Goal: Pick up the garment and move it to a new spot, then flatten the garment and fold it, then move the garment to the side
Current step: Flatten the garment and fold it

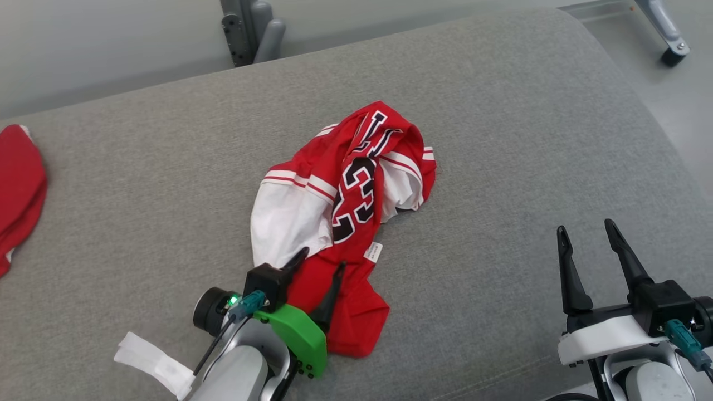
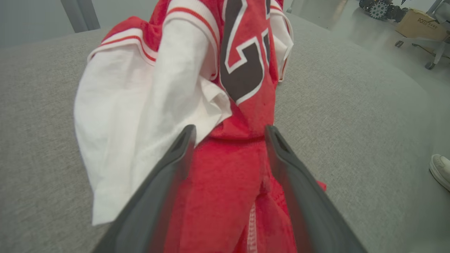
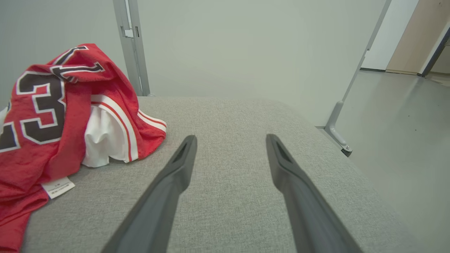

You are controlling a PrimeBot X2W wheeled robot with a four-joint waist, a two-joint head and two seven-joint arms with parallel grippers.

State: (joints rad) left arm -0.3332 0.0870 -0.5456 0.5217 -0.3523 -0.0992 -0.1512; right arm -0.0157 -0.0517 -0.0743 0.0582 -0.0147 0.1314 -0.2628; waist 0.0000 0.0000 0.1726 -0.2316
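Note:
The garment (image 1: 340,223) is a red and white jersey with black numbers, lying crumpled in the middle of the grey cushioned surface (image 1: 501,139). My left gripper (image 1: 320,259) stands open over the garment's near red part, one finger on either side of a red fold (image 2: 232,168). Off to the right, my right gripper (image 1: 585,228) is open above bare grey fabric, apart from the garment. In the right wrist view the garment (image 3: 59,116) lies to the left of the open fingers (image 3: 175,175), its white label showing.
Another red cloth (image 1: 16,189) lies at the surface's far left edge. Metal frame legs (image 1: 250,28) stand behind the surface, and a wheeled leg (image 1: 671,39) is at the back right. A white shoe (image 2: 441,170) shows on the floor to the right.

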